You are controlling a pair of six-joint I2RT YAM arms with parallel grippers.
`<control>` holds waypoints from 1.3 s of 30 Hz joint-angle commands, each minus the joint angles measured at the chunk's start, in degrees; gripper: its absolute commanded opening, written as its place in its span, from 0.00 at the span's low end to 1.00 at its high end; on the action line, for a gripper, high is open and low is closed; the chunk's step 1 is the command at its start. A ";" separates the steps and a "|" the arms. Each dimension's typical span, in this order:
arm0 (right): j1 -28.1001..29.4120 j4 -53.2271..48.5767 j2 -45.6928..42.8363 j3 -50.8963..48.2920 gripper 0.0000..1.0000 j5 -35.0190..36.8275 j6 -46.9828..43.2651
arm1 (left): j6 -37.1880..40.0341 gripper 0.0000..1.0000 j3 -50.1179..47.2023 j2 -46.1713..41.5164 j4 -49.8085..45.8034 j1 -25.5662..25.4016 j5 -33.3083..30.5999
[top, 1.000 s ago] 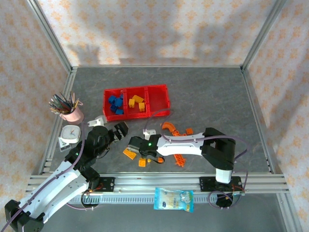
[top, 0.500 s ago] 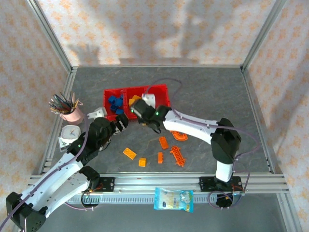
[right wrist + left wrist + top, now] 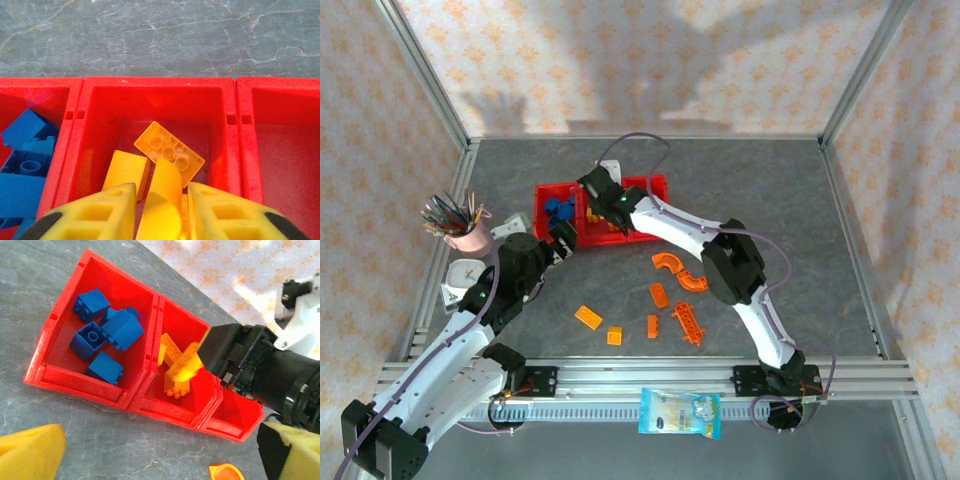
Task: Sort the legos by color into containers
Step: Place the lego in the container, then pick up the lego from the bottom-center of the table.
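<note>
Since a second ago the right arm has swung off the near side of the tray, where it was down among the loose orange bricks, and reached over the tray's middle bin; the left arm has slid up toward the tray's near wall. Nearest the arm bases, on the tabletop at the tray's near side, lie the small orange bricks and the ladder-like piece. The curved piece lies closer to the tray, and all are apart from it. Next comes the left tool, jaws wide and holding nothing, hovering just beside the tray's near wall around the divider between the left and middle bins. Inside the tray, the blue bricks lie in the left bin and three yellow bricks in the middle one. Over that middle bin hangs the right tool, with a yellow brick just let go from its opening fingers. What matters is that this brick sits above the middle bin's floor, clear of both dividers, so it should land with its own colour. Its long axis runs in line with the fingers, one end pointing down and toward the tray's far wall. For the orange pieces the left tool looks the nearer one
</note>
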 commanded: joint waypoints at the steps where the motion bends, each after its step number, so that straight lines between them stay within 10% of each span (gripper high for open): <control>1: 0.04 -0.16 -1.75 2.99 0.39 -0.34 -2.78 | 1.14 0.99 0.76 -0.47 0.80 0.51 0.63; 22: 10.10 -0.76 -29.01 -33.78 0.58 -5.44 0.50 | -0.99 0.99 -0.64 -8.72 -10.75 0.51 5.35; 39: 23.92 4.03 -23.88 -41.28 0.67 -11.78 -6.58 | -7.41 0.99 -1.07 -17.97 -23.18 0.53 -0.20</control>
